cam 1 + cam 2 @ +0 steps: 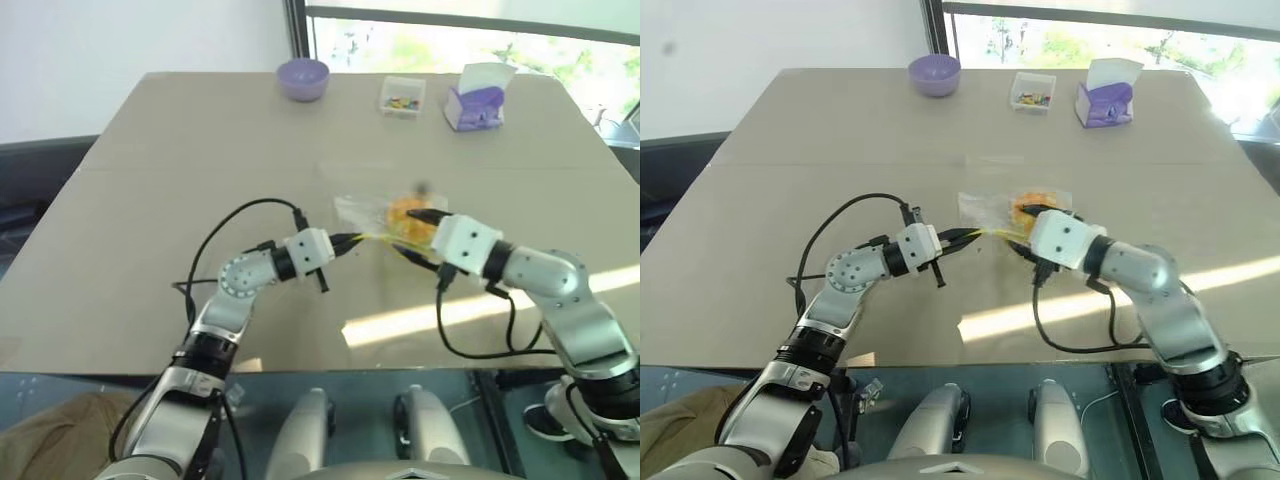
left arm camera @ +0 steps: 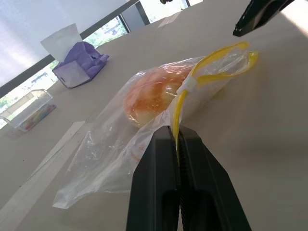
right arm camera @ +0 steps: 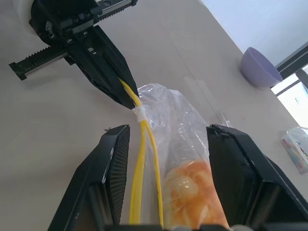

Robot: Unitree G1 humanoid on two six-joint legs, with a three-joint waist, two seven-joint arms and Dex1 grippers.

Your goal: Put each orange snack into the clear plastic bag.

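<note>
The left gripper (image 2: 179, 144) was clamped tight on the yellow zip strip (image 2: 180, 108) of the clear plastic bag (image 2: 120, 144), pinching it between its two black fingers. The right gripper (image 3: 166, 159) stood with its fingers spread apart, one on each side of the bag's zip end, not pressing on it as far as could be seen. The orange snack (image 2: 151, 96) sat inside the bag, resting on the beige table (image 1: 150, 200) between the two grippers, near the table's middle. Well beyond them, along the far edge of the table, stood a purple bowl (image 1: 303, 78), a small clear box of colourful bits (image 1: 402, 96) and a purple tissue box (image 1: 477, 98) in a row.
</note>
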